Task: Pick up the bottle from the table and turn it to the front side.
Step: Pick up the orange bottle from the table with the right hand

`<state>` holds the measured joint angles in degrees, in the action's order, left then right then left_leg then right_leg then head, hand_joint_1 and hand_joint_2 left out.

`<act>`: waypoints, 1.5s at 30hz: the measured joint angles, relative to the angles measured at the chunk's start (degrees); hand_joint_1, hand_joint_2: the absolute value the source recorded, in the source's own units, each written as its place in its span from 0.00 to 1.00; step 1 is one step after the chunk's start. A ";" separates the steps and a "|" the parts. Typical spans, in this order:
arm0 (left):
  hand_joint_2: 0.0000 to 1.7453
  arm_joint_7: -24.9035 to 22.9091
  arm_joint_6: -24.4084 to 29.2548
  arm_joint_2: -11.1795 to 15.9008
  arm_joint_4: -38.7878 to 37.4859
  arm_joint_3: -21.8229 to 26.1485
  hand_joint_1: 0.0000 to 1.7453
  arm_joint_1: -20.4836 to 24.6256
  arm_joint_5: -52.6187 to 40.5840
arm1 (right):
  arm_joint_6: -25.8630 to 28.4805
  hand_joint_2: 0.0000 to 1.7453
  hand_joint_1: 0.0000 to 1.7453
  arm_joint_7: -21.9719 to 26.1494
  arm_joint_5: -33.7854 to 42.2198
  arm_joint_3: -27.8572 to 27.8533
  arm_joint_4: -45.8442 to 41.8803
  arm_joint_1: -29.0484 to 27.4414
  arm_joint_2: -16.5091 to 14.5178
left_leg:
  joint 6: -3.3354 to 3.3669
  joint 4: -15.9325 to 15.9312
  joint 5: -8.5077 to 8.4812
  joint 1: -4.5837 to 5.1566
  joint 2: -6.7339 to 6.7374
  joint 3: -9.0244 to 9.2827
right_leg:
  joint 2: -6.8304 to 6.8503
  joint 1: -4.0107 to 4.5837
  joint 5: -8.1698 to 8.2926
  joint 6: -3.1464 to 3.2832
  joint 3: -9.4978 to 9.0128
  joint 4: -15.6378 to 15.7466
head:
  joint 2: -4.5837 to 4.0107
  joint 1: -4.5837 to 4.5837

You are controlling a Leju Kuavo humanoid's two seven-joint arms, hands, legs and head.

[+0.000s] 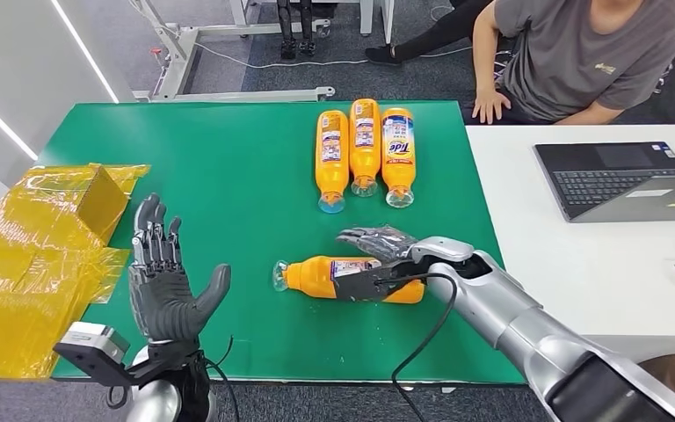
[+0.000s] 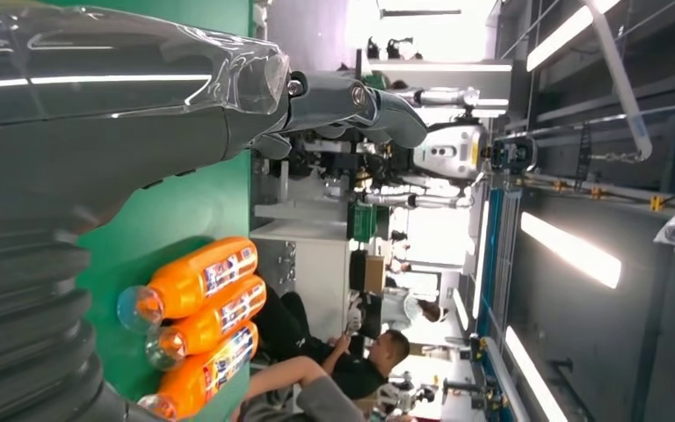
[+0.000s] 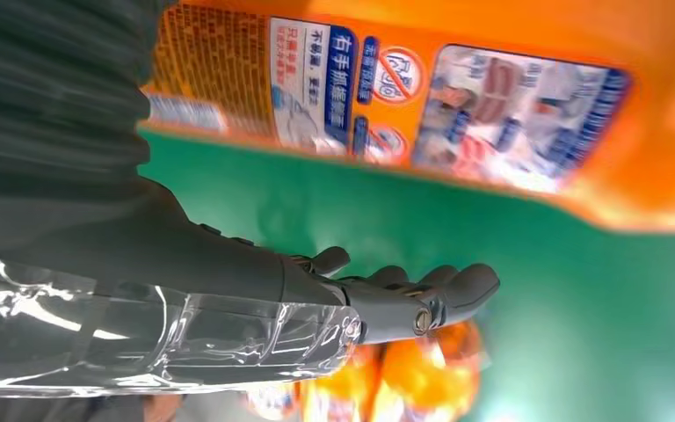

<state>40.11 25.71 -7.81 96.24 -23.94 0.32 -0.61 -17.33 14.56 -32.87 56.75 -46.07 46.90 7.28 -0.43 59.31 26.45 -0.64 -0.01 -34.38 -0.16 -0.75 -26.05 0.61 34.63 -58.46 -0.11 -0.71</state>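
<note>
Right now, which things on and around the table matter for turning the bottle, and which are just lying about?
For the job:
- lone orange bottle lying on its side
- right robot hand at that bottle
- left robot hand, raised, holding nothing

Lying about:
- row of three orange bottles
- yellow wrapped box
- laptop

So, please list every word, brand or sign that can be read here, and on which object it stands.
"Tide": label of the rightmost bottle in the row.
Chinese print and crossed-circle signs: label of the lying bottle under the right hand; too blurred to read.
Shirt logo: too small.
</note>
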 joint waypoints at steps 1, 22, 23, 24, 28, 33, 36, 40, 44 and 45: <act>1.00 0.00 -0.28 -0.04 -0.26 -0.01 0.00 0.05 0.08 | -0.32 1.00 0.00 0.10 0.00 0.40 0.45 -0.03 0.62 | 0.00 0.00 0.00 0.00 -0.01 0.00 | 0.00 0.00 0.00 0.00 0.00 0.00 | 0.00 0.00; 1.00 0.00 -1.73 -0.51 -2.93 0.01 0.00 1.59 0.70 | 6.33 1.00 1.00 -2.50 -3.03 4.27 3.32 -1.05 6.79 | 0.02 0.03 0.01 0.00 0.02 0.06 | -0.03 0.01 0.03 -0.05 -0.07 0.00 | 0.00 -0.01; 1.00 0.00 -1.79 -0.53 -2.96 0.00 0.00 1.64 0.68 | 7.34 1.00 1.00 -2.51 -3.04 4.27 3.32 -1.22 6.81 | 0.02 0.04 0.01 0.01 0.03 0.06 | -0.04 0.00 0.04 -0.06 -0.07 0.00 | 0.00 -0.01; 1.00 0.00 -1.83 -0.54 -2.97 0.00 0.00 1.68 0.66 | 7.94 1.00 1.00 -2.52 -3.05 4.27 3.32 -1.32 6.84 | 0.02 0.05 0.01 0.01 0.04 0.06 | -0.04 0.00 0.04 -0.06 -0.07 0.00 | 0.00 -0.01; 1.00 0.00 -2.00 -0.54 -3.00 0.00 0.00 1.80 0.59 | 11.27 1.00 1.00 -2.23 -3.01 4.14 3.27 -2.13 6.86 | 0.03 0.07 0.01 0.00 0.04 0.06 | -0.05 0.01 0.04 -0.06 -0.09 0.00 | 0.00 -0.01; 1.00 0.02 -2.85 -0.54 -3.00 0.01 0.00 1.75 0.40 | 26.01 1.00 1.00 1.56 -2.04 1.35 0.49 -7.55 6.85 | 0.03 0.07 0.01 0.00 -0.10 -0.02 | 0.08 0.01 0.03 -0.07 -0.08 -0.01 | 0.00 0.01; 1.00 0.00 -3.16 -0.55 -3.00 0.01 0.00 1.77 0.37 | 35.79 1.00 1.00 3.61 -1.47 -1.73 -2.50 -11.43 6.56 | 0.03 0.06 0.02 0.00 -0.09 -0.05 | 0.07 0.01 0.01 -0.07 -0.04 -0.01 | 0.00 -0.01; 1.00 0.01 -3.92 -1.01 -3.20 0.02 0.00 2.01 0.84 | 52.67 1.00 1.00 9.32 -3.96 -7.72 -7.94 -17.38 4.80 | 0.04 0.04 0.04 -0.02 -0.20 -0.08 | 0.15 0.02 -0.07 -0.10 -0.03 -0.02 | 0.00 0.00; 1.00 0.00 -5.42 -1.95 -4.09 0.03 0.00 2.83 1.71 | 57.28 1.00 1.00 15.86 -6.87 -15.92 -14.49 -24.27 0.81 | 0.05 0.01 0.08 -0.02 -0.21 -0.07 | 0.17 0.03 -0.11 -0.12 -0.03 -0.02 | 0.00 -0.02; 1.00 0.00 -6.08 -2.14 -4.36 0.03 0.00 2.94 2.03 | 57.33 1.00 1.00 17.74 -6.83 -17.94 -16.02 -26.00 -0.28 | 0.05 0.01 0.08 -0.02 -0.24 -0.08 | 0.21 0.03 -0.13 -0.14 -0.04 -0.02 | 0.00 -0.01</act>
<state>40.11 19.62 -9.95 91.89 -23.91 3.26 1.43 39.99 32.30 -39.70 38.82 -62.09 20.90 7.00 -0.38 59.32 26.53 -0.66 -0.25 -34.46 0.05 -0.72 -26.18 0.47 34.59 -58.48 -0.11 -0.72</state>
